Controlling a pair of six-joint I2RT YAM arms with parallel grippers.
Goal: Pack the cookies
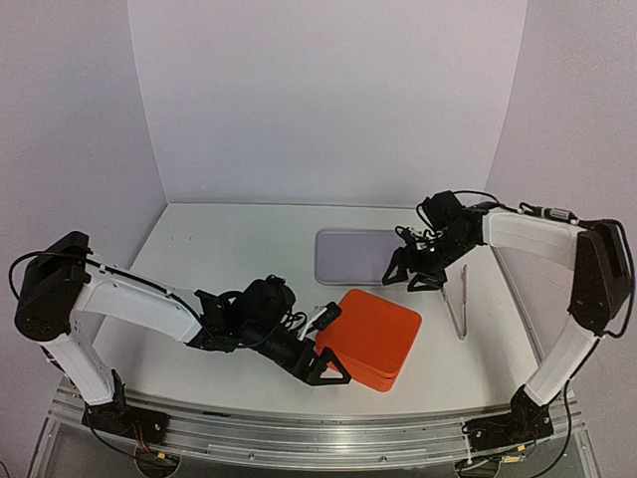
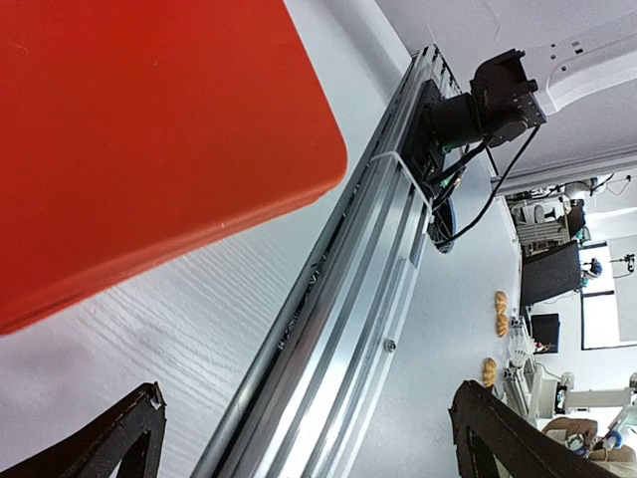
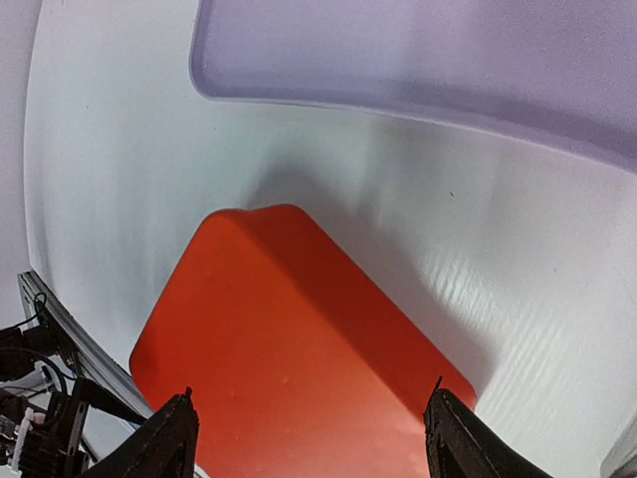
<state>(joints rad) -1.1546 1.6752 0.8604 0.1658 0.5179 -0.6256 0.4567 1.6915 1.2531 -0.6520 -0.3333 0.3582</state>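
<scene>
Jaws spread wide and empty, the left gripper [image 1: 328,347] is sitting low beside the orange box [image 1: 378,334]; the right gripper [image 1: 411,277], likewise spread, is hovering above.

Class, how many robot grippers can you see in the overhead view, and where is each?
2. The left gripper is open beside the orange box's near-left corner; the right gripper is open, raised near the lavender tray's right end. None seems hidden.

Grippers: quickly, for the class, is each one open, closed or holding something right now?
Left gripper: open, holding nothing.
Right gripper: open, holding nothing.
</scene>
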